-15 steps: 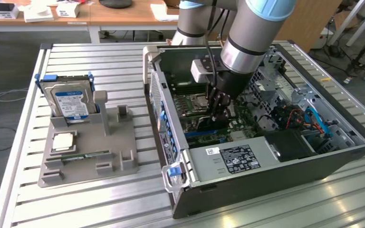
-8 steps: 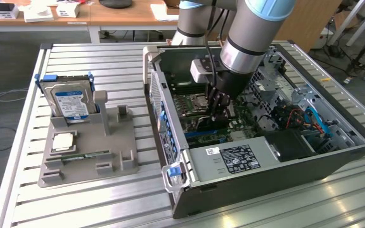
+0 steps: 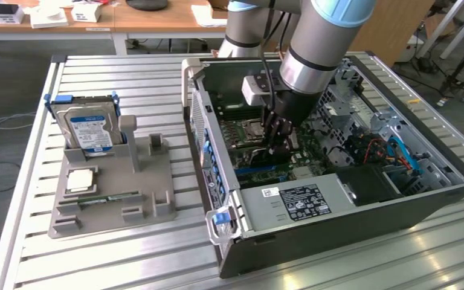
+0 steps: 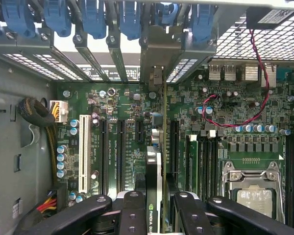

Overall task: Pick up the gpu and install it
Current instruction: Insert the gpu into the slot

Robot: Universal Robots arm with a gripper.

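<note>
One gripper [image 3: 278,142] reaches down into the open computer case [image 3: 425,202], its black fingers [image 4: 132,210] clamped on the gpu [image 4: 154,183]; the card stands on edge over the motherboard [image 4: 122,103], its metal bracket close to the blue-clipped rear slots [image 4: 95,22]; whether it sits in a slot, I cannot tell; in the exterior view, a hard drive [image 3: 91,130] stands upright in a grey holder [image 3: 111,202] at nine o'clock from the case.

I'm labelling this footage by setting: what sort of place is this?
Probably a robotics lab: a robot arm holds the gpu inside an open computer case on a slatted metal bench, beside a grey parts fixture, with wooden desks behind.
</note>
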